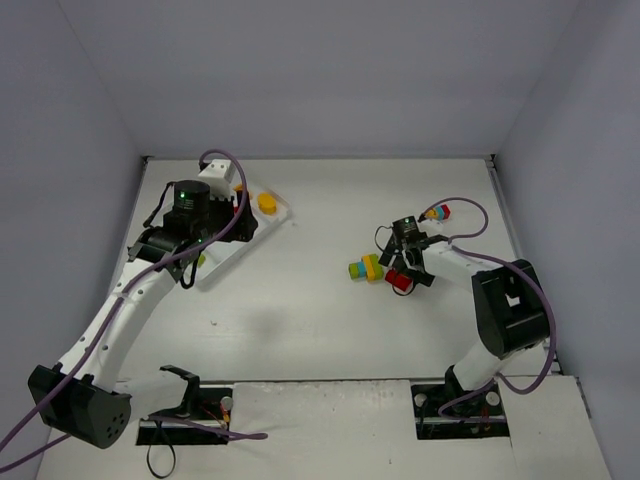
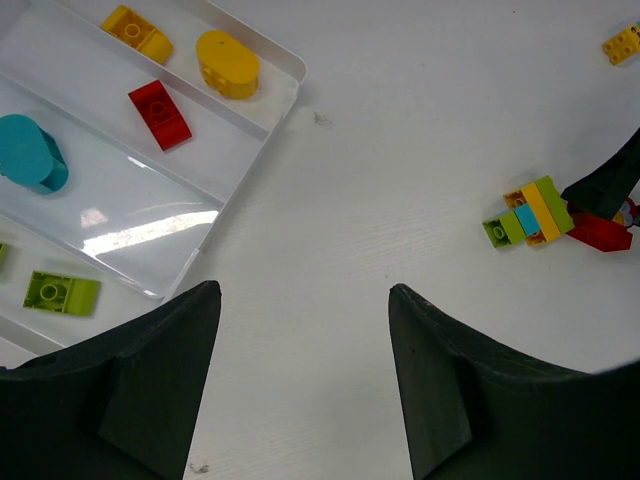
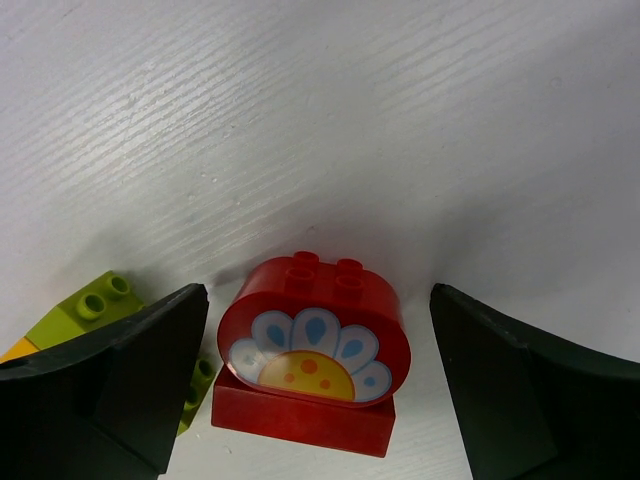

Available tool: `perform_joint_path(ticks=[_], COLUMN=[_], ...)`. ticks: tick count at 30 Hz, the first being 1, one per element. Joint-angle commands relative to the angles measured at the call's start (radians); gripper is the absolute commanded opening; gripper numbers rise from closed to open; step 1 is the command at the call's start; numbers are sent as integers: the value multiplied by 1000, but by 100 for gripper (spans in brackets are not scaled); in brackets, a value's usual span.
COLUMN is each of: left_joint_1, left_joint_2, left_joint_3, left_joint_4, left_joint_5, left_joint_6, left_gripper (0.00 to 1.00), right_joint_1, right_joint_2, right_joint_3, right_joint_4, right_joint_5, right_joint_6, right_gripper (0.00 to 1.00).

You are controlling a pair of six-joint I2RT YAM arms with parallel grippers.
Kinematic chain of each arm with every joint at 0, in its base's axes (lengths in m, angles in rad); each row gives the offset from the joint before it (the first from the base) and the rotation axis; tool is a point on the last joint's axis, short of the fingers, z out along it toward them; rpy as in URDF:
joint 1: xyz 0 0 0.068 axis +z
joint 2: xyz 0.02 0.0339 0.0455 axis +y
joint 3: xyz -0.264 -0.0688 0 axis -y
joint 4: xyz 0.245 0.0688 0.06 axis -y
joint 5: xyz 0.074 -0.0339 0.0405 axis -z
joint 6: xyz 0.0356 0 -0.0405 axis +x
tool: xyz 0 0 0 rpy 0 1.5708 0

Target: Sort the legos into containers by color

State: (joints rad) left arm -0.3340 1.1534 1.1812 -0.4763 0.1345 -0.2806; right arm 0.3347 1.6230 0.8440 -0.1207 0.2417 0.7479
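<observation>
Right of the tray [image 1: 285, 212], well apart from it, the right claw [image 3: 318, 395] hangs wide open around a red flower brick [image 3: 310, 345]. There's one finger on each side with a gap on both, so it isn't gripping it. The only print I can make out is on that brick: white petals with blue drops around a yellow centre. That printed face looks at the wrist camera, studs on top, long axis running finger to finger, and it sits on a flat red base.

Between it and the tray, just beside the flower brick, lies a mixed cluster [image 1: 366, 268] of lime, teal and orange. Its long axis runs roughly from the tray to the flower brick. Farther from the tray sits a small stack [image 1: 438, 212] of orange, blue and red.

The left claw [image 2: 300, 380] is spread open too, holding nothing, over the table [image 1: 320, 330] just off a tray corner.

In the tray, the compartment on the cluster's side has an orange brick [image 2: 138, 32] and a yellow oval [image 2: 227, 63]. The next has a red brick [image 2: 160, 101] lying lengthwise along it, then comes a teal piece [image 2: 32, 153], then a lime brick [image 2: 62, 292], on its side.
</observation>
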Motion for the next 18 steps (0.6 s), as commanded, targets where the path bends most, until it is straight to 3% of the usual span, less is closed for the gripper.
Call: perform_joint_path(ticks=[1, 8, 13, 16, 18], left_joint_1=[-2, -3, -2, -5, -8], left_joint_2=[-17, -11, -3, -1, 0], left_joint_3=[28, 23, 23, 18, 15], left_joint_4=[44, 48, 54, 68, 80], left_joint_5=[17, 34, 63, 109, 141], left_joint_6=[17, 15, 11, 6, -2], left_gripper=[62, 62, 62, 62, 62], right_joint_1=[3, 3, 1, 3, 3], right_joint_2=[15, 14, -46, -138, -237], right_joint_3=[0, -17, -29, -49, -63], right_joint_4=[12, 33, 50, 75, 108], right_joint_5=[7, -24, -27, -21, -27], right_joint_6=[41, 45, 38, 30, 16], right_gripper=[89, 54, 14, 1, 0])
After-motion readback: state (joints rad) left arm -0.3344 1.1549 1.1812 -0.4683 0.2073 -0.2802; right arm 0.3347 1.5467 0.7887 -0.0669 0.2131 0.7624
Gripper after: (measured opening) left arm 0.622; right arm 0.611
